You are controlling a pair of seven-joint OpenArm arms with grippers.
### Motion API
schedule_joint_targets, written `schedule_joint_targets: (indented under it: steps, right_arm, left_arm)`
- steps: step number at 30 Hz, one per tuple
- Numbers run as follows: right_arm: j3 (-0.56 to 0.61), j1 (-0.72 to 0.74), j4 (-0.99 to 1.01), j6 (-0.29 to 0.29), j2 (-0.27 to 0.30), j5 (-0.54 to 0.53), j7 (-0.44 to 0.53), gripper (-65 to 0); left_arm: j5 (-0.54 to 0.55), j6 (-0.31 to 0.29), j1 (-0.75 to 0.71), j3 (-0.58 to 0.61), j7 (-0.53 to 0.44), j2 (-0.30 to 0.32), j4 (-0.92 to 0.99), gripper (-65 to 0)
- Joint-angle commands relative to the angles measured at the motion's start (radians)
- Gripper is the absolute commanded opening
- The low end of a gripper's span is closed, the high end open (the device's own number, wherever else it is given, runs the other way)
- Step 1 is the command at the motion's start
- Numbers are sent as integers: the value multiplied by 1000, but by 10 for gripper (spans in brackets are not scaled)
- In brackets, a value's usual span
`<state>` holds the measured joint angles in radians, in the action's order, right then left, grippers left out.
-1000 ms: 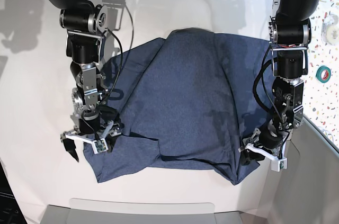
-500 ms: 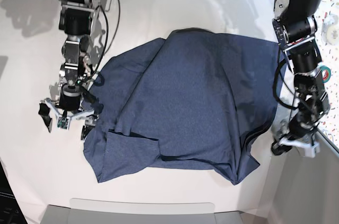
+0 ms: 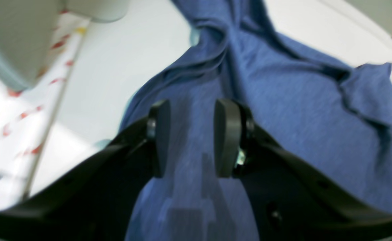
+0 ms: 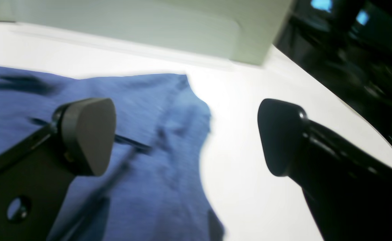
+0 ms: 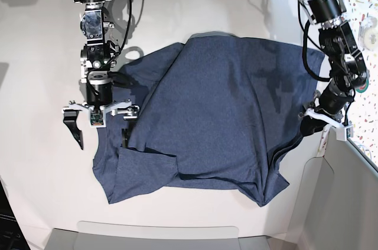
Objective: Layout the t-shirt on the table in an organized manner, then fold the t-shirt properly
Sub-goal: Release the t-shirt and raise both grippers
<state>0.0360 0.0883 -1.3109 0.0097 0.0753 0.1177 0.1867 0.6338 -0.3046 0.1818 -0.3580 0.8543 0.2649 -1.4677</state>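
Note:
The dark navy t-shirt (image 5: 212, 114) lies rumpled on the white table (image 5: 35, 84), with its near edge folded over and no lettering showing. My right gripper (image 5: 99, 132) hangs wide open at the shirt's left edge. In the right wrist view that gripper (image 4: 182, 137) has one finger over the t-shirt (image 4: 149, 140) and the other over bare table (image 4: 249, 100). My left gripper (image 5: 322, 126) is at the shirt's right edge. In the left wrist view its (image 3: 192, 137) jaws stand a narrow gap apart well above the t-shirt (image 3: 300, 117), gripping nothing I can make out.
A confetti-speckled surface (image 5: 360, 37) borders the table on the right and also shows in the left wrist view (image 3: 15, 117). A pale grey bin wall (image 5: 348, 203) stands at the near right. A grey tray edge (image 5: 159, 235) runs along the front.
Both arms have drawn back toward the far side. The right gripper moved from the shirt's near-left corner up along its left edge. The left gripper shifted outward and its jaws narrowed.

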Motion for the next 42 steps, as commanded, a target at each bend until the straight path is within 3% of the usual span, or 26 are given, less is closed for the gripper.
schedule_joint_targets:
  steps: [1, 5, 8, 11, 16, 20, 25, 28, 35, 42]
  right_arm:
    - [12, 15, -17, 32, 24, -2, 23, 0]
    - [37, 14, -16, 175, 28, -2, -10, 0]
    - [37, 18, -22, 230, 22, -2, -83, 0]
    - [69, 32, -25, 276, 21, -2, -92, 0]
    - [104, 74, -29, 307, 24, -5, -174, 0]
    - [104, 84, -37, 310, 22, -5, -178, 0]
    - [92, 86, -49, 382, 19, -5, -178, -6]
    - [92, 86, -49, 382, 11, -6, -175, -134]
    - [94, -20, -146, 382, 7, -6, -178, -325]
    - [57, -206, -339, 381, 10, -5, -180, -629]
  left_arm:
    - [14, -8, 8, -2, -27, 10, -37, -454]
    - [14, -8, -58, -8, -27, 12, -126, -454]
    - [14, -8, -112, -9, -27, 15, -195, -454]
    - [13, -8, -169, -9, -28, 17, -258, -454]
    - [13, -8, -221, -9, -28, 14, -294, -454]
    - [13, -8, -226, -11, -28, 14, -294, -454]
    - [13, -8, -244, -11, -28, 15, -294, -454]
    - [13, -8, -245, -11, -28, 15, -294, -454]
    - [10, -8, -247, -11, -28, 17, -331, -454]
    - [8, -8, -249, -11, -28, 17, -334, -454]
